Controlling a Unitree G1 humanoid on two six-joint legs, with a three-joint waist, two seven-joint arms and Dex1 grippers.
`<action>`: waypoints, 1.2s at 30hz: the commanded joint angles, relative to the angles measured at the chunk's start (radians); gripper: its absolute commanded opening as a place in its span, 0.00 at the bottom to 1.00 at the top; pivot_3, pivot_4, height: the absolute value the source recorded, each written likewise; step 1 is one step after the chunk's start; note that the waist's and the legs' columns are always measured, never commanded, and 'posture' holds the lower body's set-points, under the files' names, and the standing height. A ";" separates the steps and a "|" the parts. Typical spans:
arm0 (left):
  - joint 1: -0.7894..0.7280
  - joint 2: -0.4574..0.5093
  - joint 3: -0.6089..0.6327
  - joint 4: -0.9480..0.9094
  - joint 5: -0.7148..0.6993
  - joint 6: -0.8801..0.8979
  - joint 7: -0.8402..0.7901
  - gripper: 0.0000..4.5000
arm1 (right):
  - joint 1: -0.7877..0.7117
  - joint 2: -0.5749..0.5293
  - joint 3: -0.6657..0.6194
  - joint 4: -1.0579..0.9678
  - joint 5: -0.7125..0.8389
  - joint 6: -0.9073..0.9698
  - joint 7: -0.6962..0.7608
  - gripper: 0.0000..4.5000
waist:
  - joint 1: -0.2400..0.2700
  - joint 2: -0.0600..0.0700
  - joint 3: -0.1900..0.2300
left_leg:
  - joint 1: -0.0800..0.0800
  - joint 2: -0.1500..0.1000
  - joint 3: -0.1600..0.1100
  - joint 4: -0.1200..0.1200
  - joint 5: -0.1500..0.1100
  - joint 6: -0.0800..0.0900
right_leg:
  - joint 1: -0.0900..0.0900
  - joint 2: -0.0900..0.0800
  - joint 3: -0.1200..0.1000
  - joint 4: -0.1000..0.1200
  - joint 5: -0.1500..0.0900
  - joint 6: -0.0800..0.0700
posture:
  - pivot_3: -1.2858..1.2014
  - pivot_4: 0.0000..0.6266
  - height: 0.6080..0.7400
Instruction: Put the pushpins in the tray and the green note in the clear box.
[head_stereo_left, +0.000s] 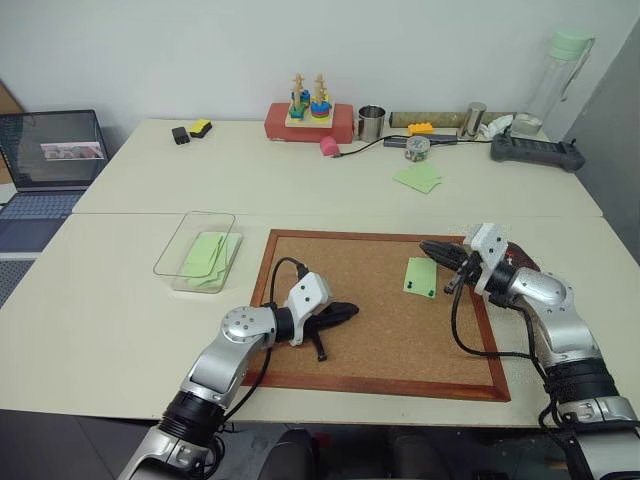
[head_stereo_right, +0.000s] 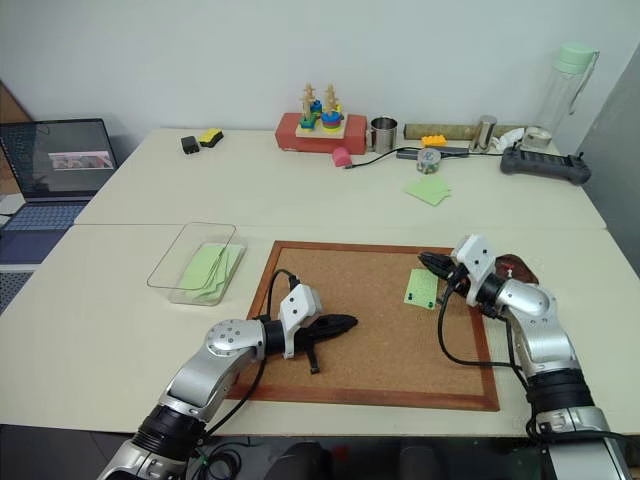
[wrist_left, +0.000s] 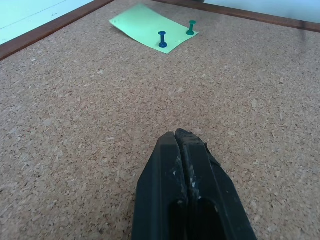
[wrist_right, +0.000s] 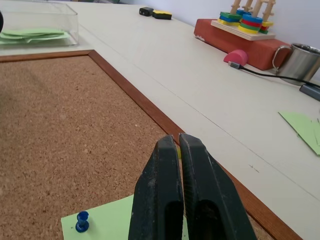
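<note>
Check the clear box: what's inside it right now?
The clear box holds pale-green paper sheets, overlapping and lying flat. Whether anything lies under them cannot be seen. The green note is still pinned to the corkboard.

- Two arms of rounded silver-grey metal shells, black segments at the forearms near the lower edge of the head views.
- White angular wrist block on each arm, ahead of the silver joint.
- Left gripper (head_stereo_left: 345, 312): two matte black tapering fingers, scuffed with pale flecks.
- Right gripper (head_stereo_left: 432, 248): same black fingers.
- Black cable looping beside each wrist.
</note>
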 joint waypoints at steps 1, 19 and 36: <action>0.040 0.019 -0.033 0.061 0.050 0.062 0.014 0.00 | -0.019 -0.002 -0.051 -0.059 0.051 0.085 -0.015 0.01 | 0.000 0.000 0.000 | 0.000 0.000 0.000 0.000 0.000 0.000 | 0.000 0.000 0.000 0.000 0.000 0.000 | 0.52 0.24 1.00; 0.062 0.028 -0.033 0.039 0.047 0.060 0.020 0.00 | 0.005 -0.267 -0.209 0.119 -0.094 0.193 -0.156 0.01 | 0.000 0.000 0.000 | -0.002 0.000 0.001 -0.002 0.000 0.000 | -0.001 0.000 0.000 -0.003 0.000 0.000 | 0.52 0.24 1.00; 0.054 0.034 -0.040 0.049 0.050 0.055 0.013 0.00 | 0.048 -0.280 -0.204 0.060 -0.076 0.355 -0.079 0.28 | 0.000 0.000 0.000 | -0.002 -0.001 0.002 -0.002 0.000 0.000 | 0.000 0.000 -0.001 -0.003 0.000 0.000 | 0.52 0.24 1.00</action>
